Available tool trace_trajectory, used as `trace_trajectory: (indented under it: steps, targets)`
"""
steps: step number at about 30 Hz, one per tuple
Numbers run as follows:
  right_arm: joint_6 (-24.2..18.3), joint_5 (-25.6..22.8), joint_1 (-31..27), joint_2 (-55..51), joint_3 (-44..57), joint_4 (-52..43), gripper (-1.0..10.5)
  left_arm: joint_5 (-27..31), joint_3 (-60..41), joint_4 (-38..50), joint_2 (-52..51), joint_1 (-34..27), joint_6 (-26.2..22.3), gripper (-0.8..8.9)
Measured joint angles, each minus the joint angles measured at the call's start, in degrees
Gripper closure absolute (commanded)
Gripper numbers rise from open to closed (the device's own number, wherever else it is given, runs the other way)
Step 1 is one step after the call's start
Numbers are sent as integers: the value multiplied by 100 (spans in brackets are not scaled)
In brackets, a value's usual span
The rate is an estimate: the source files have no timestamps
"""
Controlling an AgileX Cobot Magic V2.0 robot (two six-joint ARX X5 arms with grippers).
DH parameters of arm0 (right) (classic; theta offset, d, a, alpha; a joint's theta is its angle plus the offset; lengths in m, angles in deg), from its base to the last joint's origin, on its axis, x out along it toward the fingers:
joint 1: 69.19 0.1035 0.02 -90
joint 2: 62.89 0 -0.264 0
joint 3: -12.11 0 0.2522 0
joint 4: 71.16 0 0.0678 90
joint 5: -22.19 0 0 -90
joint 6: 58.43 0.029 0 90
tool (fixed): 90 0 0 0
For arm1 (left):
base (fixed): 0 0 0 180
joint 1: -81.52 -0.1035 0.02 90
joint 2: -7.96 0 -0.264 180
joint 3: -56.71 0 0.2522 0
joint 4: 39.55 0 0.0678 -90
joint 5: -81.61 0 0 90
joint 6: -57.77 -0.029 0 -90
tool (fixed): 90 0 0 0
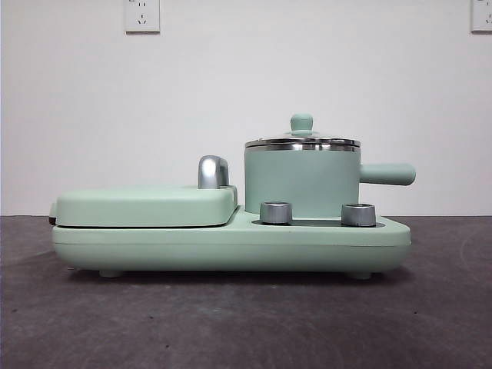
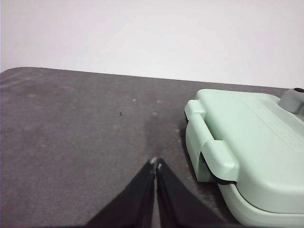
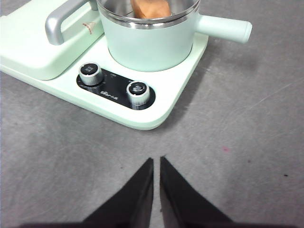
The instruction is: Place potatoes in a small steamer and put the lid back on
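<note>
Mint steamer (image 1: 301,183), glass lid (image 1: 302,140) on, w/ potato (image 3: 151,8).

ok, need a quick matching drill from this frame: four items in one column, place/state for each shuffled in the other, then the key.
Items:
1. lid
2. potato
3. two knobs
4. left gripper

Places/states:
A. inside the small steamer
B. shut, over bare table beside the griddle cover
C. on the steamer's rim
D. on the base's black panel, in front of the steamer

Pairs: 1-C, 2-A, 3-D, 4-B
</note>
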Motion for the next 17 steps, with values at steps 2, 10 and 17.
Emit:
trace_trajectory:
  steps: [2, 10, 17]
  targets:
    - [-26, -216, -74, -39, 74, -304, 929, 0, 0, 0, 0, -2, 0, 807]
    - [-140, -518, -1051, -1060, 1943, -2682, 928, 0, 0, 0, 0, -2, 0, 807]
    - [-122, -393, -1871, -2015, 3447, -3281, 929, 0, 0, 0, 0, -2, 0, 807]
